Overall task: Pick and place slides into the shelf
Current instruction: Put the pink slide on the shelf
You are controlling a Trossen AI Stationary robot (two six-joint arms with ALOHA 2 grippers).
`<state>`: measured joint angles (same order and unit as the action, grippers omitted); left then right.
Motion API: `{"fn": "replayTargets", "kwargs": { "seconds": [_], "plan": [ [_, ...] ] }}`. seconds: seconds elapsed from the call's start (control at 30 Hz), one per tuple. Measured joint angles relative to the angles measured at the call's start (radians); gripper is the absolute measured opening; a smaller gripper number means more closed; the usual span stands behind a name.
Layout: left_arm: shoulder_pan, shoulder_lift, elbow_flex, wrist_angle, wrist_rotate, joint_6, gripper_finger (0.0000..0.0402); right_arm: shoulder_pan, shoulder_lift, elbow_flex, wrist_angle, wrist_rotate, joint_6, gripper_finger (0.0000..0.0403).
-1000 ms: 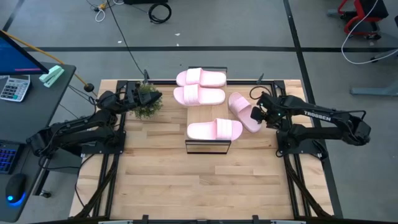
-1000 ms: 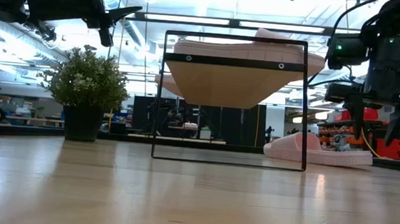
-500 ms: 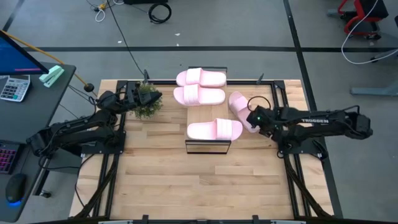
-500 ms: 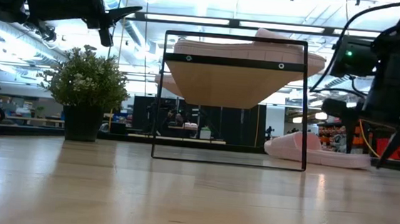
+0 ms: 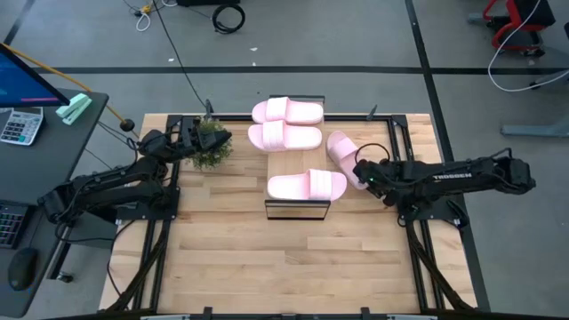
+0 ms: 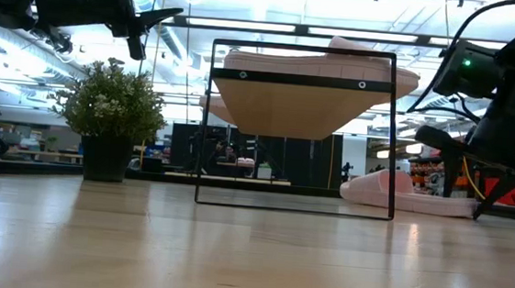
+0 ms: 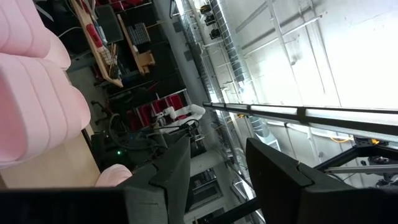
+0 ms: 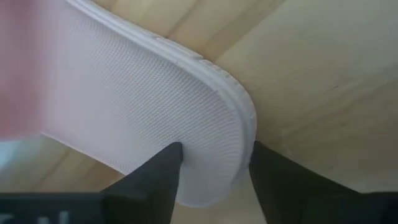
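The right tool (image 5: 363,173) straddles the heel end of the pale pink foam slide sandal (image 5: 345,156) on the wooden surface (image 5: 293,258), fingers (image 8: 155,180) narrowly apart, not yet clamped; its long axis runs away toward the light-wood, black-framed shelf (image 5: 298,206).

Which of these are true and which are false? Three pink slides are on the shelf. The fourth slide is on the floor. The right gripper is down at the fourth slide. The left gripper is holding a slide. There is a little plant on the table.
1. Three slides lie on the shelf. True.
2. The fourth slide is on the floor. False: it lies on the table, right of the shelf.
3. The right gripper is down at the fourth slide. True: its fingers sit either side of the slide's end.
4. The left gripper holds a slide. False: it is empty, hanging above the plant.
5. A little plant stands on the table. True.
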<state>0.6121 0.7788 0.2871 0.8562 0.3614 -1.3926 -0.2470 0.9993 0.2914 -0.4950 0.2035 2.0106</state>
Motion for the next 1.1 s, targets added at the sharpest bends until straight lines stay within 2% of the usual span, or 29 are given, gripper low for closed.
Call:
{"fn": "replayTargets", "kwargs": {
  "seconds": [0.33,0.47,0.6,0.83,1.1],
  "plan": [
    [0.000,0.000,0.000,0.000,0.000,-0.004,0.0162,0.050,0.000,-0.017,-0.001,0.099,0.039,0.0063],
    [0.000,0.000,0.000,0.000,0.000,-0.004,0.0162,0.052,-0.010,-0.006,-0.021,0.119,0.042,0.0058],
    [0.000,0.000,0.000,0.000,0.000,-0.003,0.0162,0.047,-0.026,0.032,-0.101,0.253,0.052,0.0041],
    [-0.001,0.000,0.000,0.001,0.000,-0.003,0.0162,0.048,-0.040,0.137,-0.188,0.298,0.057,0.0041],
    [-0.001,0.000,0.000,0.002,0.000,-0.001,0.0162,0.044,-0.055,0.380,-0.579,0.473,0.054,0.0040]
  ]
}}
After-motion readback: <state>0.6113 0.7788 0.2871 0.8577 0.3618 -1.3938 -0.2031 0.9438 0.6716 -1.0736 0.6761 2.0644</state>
